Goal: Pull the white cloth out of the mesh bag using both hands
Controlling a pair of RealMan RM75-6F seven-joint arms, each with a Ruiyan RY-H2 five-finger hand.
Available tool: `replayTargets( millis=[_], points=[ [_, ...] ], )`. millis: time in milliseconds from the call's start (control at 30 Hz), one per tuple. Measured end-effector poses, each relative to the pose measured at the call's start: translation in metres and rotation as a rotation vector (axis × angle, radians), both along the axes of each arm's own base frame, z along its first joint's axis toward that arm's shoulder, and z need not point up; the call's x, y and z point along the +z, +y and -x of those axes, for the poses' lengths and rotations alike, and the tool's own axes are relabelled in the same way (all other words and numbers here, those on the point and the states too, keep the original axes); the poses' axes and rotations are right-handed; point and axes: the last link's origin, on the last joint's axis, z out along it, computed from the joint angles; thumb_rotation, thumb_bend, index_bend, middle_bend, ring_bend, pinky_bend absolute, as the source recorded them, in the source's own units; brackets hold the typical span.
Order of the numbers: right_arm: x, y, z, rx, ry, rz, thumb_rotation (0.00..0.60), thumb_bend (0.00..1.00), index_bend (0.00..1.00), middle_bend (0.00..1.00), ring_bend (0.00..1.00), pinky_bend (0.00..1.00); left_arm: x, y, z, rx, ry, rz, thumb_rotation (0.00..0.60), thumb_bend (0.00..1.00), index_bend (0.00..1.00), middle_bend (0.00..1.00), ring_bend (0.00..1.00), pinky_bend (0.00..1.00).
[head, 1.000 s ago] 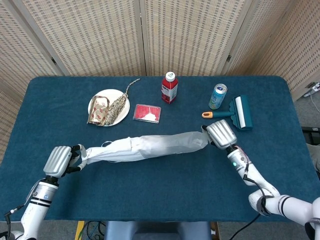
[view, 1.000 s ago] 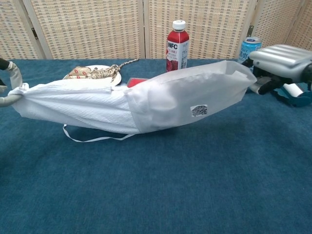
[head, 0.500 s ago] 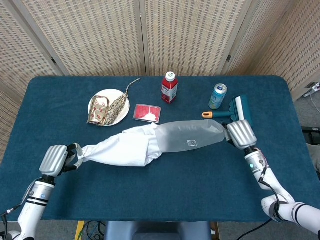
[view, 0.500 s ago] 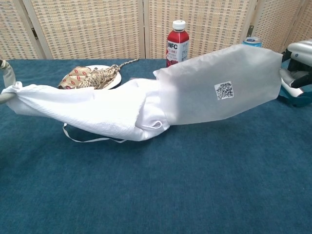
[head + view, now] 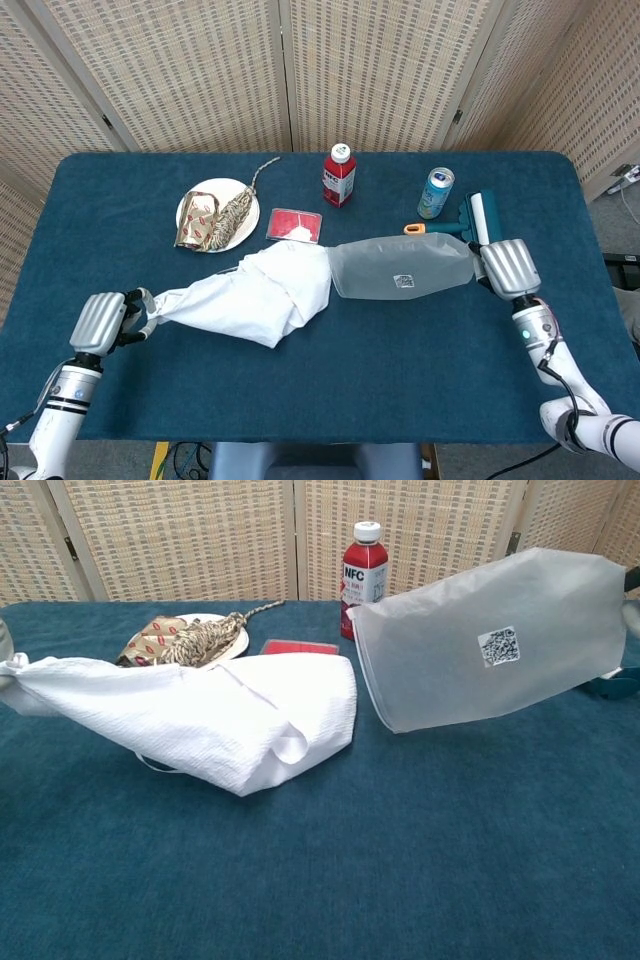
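The white cloth (image 5: 255,295) (image 5: 200,720) lies spread on the blue table, wholly outside the bag. My left hand (image 5: 103,320) grips its left end at the table's left front. The translucent mesh bag (image 5: 400,272) (image 5: 495,640) hangs empty to the right, its open mouth facing the cloth with a small gap between them. My right hand (image 5: 508,268) holds the bag's closed right end well above the table. In the chest view both hands are almost wholly cut off by the frame edges.
Behind the cloth sit a white plate (image 5: 190,203) with a wrapped snack and rope, a red packet (image 5: 295,224), a red NFC bottle (image 5: 338,175), a can (image 5: 435,192) and a teal lint roller (image 5: 478,218) close behind my right hand.
My hands have moved apart, left going left and right going right. The cloth slid fully out of the bag, which now hangs empty, and the cloth dropped onto the table.
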Motion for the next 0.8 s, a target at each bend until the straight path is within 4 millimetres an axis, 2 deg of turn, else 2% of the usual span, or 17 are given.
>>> replayTargets(
  millis=[33, 67, 133, 167, 200, 233, 267, 300, 367, 433, 567, 800],
  points=[
    [0.001, 0.001, 0.001, -0.002, -0.001, 0.001, 0.6, 0.82, 0.57, 1.0, 1.0, 1.0, 0.0, 0.0, 0.0, 0.0, 0.001, 0.0, 0.6, 0.45, 0.71, 1.0, 0.96, 1.0],
    [0.001, 0.001, 0.002, -0.004, 0.001, -0.001, 0.6, 0.76, 0.57, 1.0, 1.0, 1.0, 0.0, 0.0, 0.001, 0.0, 0.003, -0.001, 0.6, 0.45, 0.71, 1.0, 0.96, 1.0],
    [0.0, 0.002, 0.003, -0.004, 0.006, -0.002, 0.6, 0.51, 0.51, 1.0, 1.0, 1.0, 0.0, 0.0, 0.0, -0.006, 0.003, -0.007, 0.6, 0.45, 0.67, 1.0, 0.96, 1.0],
    [0.0, 0.002, 0.003, -0.003, 0.006, -0.001, 0.6, 0.26, 0.42, 1.0, 1.0, 1.0, 0.0, 0.0, 0.0, -0.01, 0.001, -0.01, 0.6, 0.45, 0.62, 1.0, 0.96, 1.0],
    [0.0, 0.002, 0.002, -0.002, 0.005, 0.001, 0.6, 0.1, 0.33, 1.0, 1.0, 1.0, 0.0, 0.0, -0.001, -0.014, -0.001, -0.012, 0.6, 0.45, 0.53, 1.0, 0.96, 1.0],
    [0.0, 0.002, 0.002, 0.0, 0.003, 0.002, 0.6, 0.03, 0.25, 1.0, 1.0, 1.0, 0.0, -0.001, -0.001, -0.02, -0.001, -0.013, 0.6, 0.43, 0.43, 1.0, 0.95, 1.0],
    [0.0, 0.002, 0.001, 0.002, 0.001, 0.003, 0.6, 0.0, 0.17, 1.0, 1.0, 1.0, 0.001, -0.001, -0.001, -0.025, 0.0, -0.014, 0.6, 0.4, 0.37, 1.0, 0.95, 1.0],
    [0.0, 0.002, 0.0, 0.005, -0.001, 0.004, 0.6, 0.0, 0.08, 1.0, 1.0, 1.0, 0.001, -0.001, -0.001, -0.029, 0.003, -0.017, 0.6, 0.3, 0.28, 1.0, 0.95, 1.0],
    [0.001, 0.003, -0.002, 0.015, -0.006, 0.011, 0.6, 0.0, 0.01, 0.98, 0.98, 1.0, 0.004, -0.002, -0.002, -0.036, 0.013, -0.026, 0.6, 0.13, 0.19, 1.0, 0.94, 1.0],
    [0.003, 0.003, -0.003, 0.024, -0.009, 0.018, 0.6, 0.0, 0.0, 0.94, 0.95, 0.98, 0.007, -0.002, -0.002, -0.04, 0.018, -0.037, 0.6, 0.02, 0.13, 1.0, 0.94, 1.0],
    [0.01, 0.006, -0.008, 0.053, -0.021, 0.043, 0.6, 0.0, 0.0, 0.87, 0.88, 0.93, 0.013, -0.004, -0.002, -0.047, 0.033, -0.054, 0.6, 0.0, 0.1, 1.0, 0.94, 1.0],
    [0.031, 0.018, -0.013, 0.078, -0.012, 0.076, 0.6, 0.0, 0.0, 0.72, 0.76, 0.84, 0.026, -0.008, 0.007, -0.026, 0.095, -0.073, 0.6, 0.0, 0.12, 1.0, 0.9, 1.0]
  ],
)
